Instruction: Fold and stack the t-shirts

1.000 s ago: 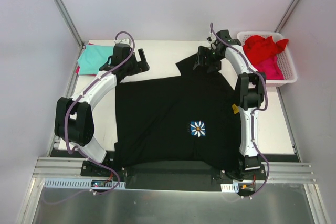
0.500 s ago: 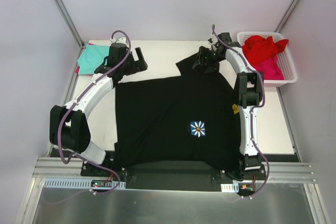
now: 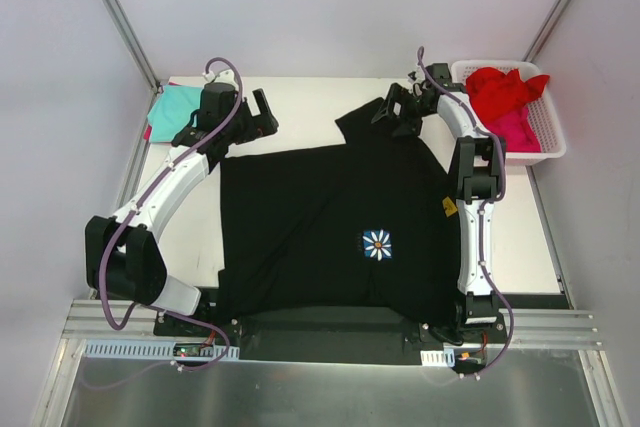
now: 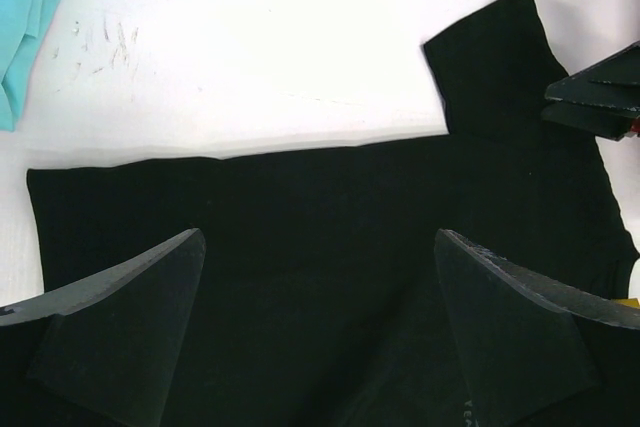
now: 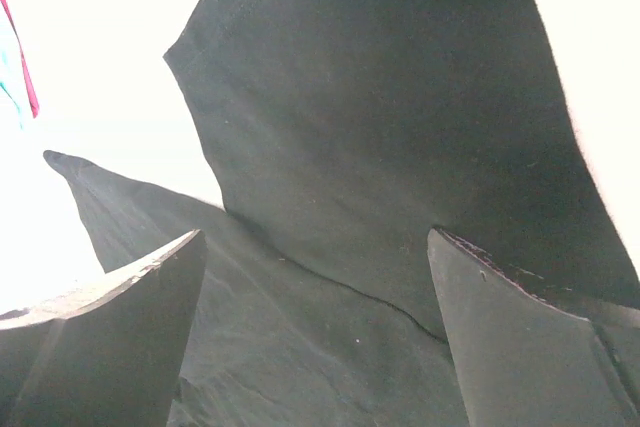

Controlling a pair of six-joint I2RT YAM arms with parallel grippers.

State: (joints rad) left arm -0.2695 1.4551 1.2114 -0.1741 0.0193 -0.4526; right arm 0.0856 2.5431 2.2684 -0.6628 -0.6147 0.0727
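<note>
The black t-shirt point(image 3: 330, 227) is spread flat, front up, across the middle of the desk point(image 3: 310, 97). Its near side is laid along the desk's near edge between the two arm bases, and its white-and-blue flower print point(image 3: 377, 244) is seen a little right of the garment's middle. One short sleeve point(image 3: 365, 125) is stretched out from the far right corner of the shirt toward the far side of the desk. The left claw point(image 3: 262, 115) is held above the shirt's far left corner, released, with its jaws spread wide and nothing grasped; in the left wrist view only flat black cloth and the pale desk beyond it are framed between the jaws. The right claw point(image 3: 393, 114) is poised at the sleeve, likewise released and wide apart, with nothing gripped; whether its tips touch the cloth cannot be told. A teal t-shirt point(image 3: 175, 112) is set at the far left corner of the desk, beside the left arm and apart from the black one. At the far right, a red t-shirt point(image 3: 505, 90) is heaped over a pink t-shirt point(image 3: 517, 133) inside a white slotted basket point(image 3: 556, 143), with red cloth draped over its rim.
</note>
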